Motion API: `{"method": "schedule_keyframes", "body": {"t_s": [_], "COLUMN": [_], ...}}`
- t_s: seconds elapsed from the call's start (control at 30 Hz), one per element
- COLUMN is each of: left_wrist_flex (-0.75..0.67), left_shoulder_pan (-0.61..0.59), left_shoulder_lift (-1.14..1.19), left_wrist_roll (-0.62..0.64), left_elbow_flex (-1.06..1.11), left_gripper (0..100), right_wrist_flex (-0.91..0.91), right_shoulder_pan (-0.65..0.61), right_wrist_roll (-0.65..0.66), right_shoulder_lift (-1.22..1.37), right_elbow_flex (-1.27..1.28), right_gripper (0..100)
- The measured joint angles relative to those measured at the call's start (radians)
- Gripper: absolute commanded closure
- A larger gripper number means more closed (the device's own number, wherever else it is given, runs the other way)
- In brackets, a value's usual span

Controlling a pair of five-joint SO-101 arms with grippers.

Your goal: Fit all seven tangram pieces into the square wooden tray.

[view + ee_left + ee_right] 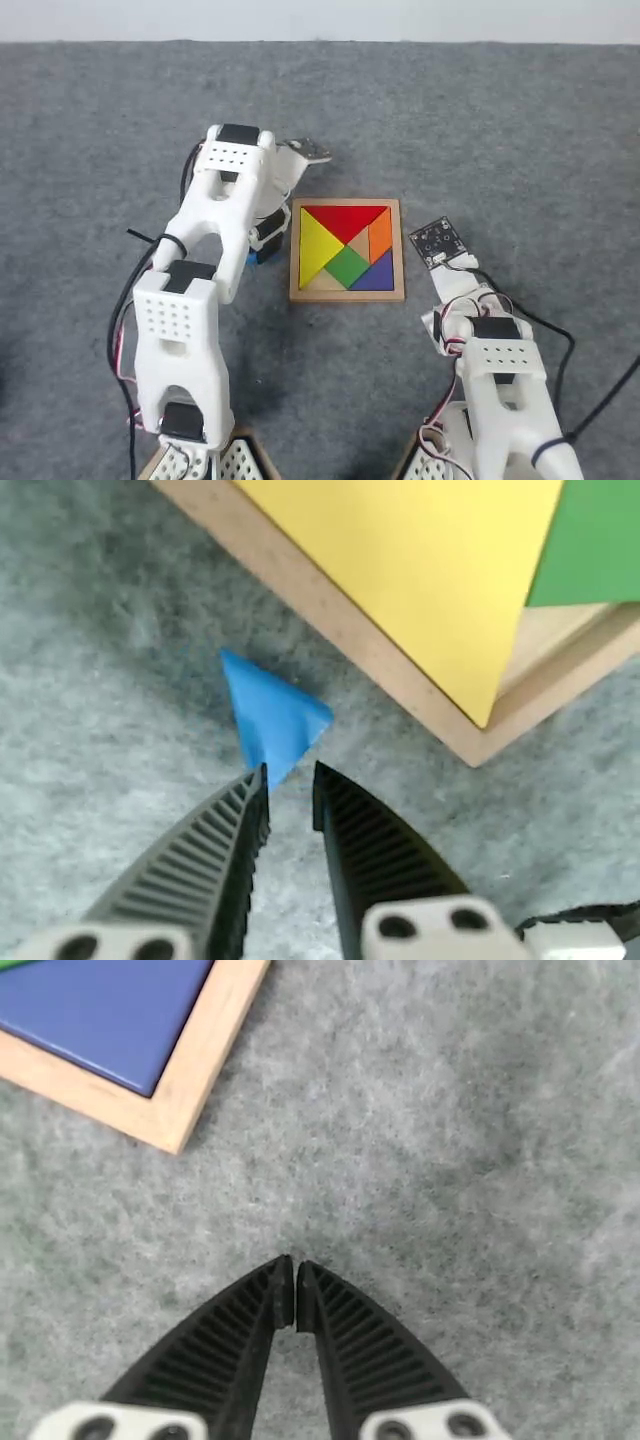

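Hovering low over the desk [100, 670], the left hand [290, 775] has its two black fingers [225, 830] a little apart. One corner of the blue triangle [275, 715] reaches right up to the tip of one finger, at the mouth of the gap; whether it touches cannot be told. This triangle lies flat on the grey felt, just outside the tray [330, 610], beside the rim and near one corner.

Inside that corner sits the yellow triangle [430, 570], with the green piece [590, 540] next to it and a strip of bare wood floor [560, 630] beside them.

The right hand [295, 1265] is closed, fingertips pressed together and holding nothing. It sits over bare felt, a little away from another corner of the tray, where the indigo triangle [100, 1010] lies against the rim.

From the high view, the tray lies between the two arms. It holds a red triangle [345, 222] along the far side, the yellow one on the left, an orange piece [381, 238] on the right, the green piece in the near middle and the indigo triangle at the near right. The blue triangle shows just left of the tray, half under the left arm.
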Motion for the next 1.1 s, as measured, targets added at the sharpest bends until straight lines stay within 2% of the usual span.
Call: {"method": "schedule_keyframes", "body": {"t_s": [0.17, 0.43, 0.77, 0.83, 0.97, 1.1], "left_wrist_flex": [-0.038, -0.064, -0.138, -0.144, -0.144, -0.144], "left_shoulder_pan": [-0.003, -0.006, -0.008, -0.009, -0.008, 0.002], "left_shoulder_lift": [0.000, 0.005, 0.069, 0.077, 0.077, 0.054], "left_wrist_roll": [0.034, 0.038, 0.051, 0.064, 0.084, 0.094], "left_elbow_flex": [0.000, 0.000, 0.038, 0.038, 0.037, 0.031], "left_gripper": [87, 83, 83, 85, 97, 99], "right_wrist_flex": [0.000, 0.000, 0.000, 0.000, 0.000, 0.000], "right_shoulder_pan": [0.000, 0.000, 0.000, 0.000, 0.000, 0.000], "right_wrist_roll": [0.000, 0.000, 0.000, 0.000, 0.000, 0.000], "right_shoulder_lift": [0.000, 0.000, 0.000, 0.000, 0.000, 0.000], "right_elbow_flex": [0.000, 0.000, 0.000, 0.000, 0.000, 0.000], "right_gripper": [99.0, 99.0, 99.0, 99.0, 99.0, 99.0]}}
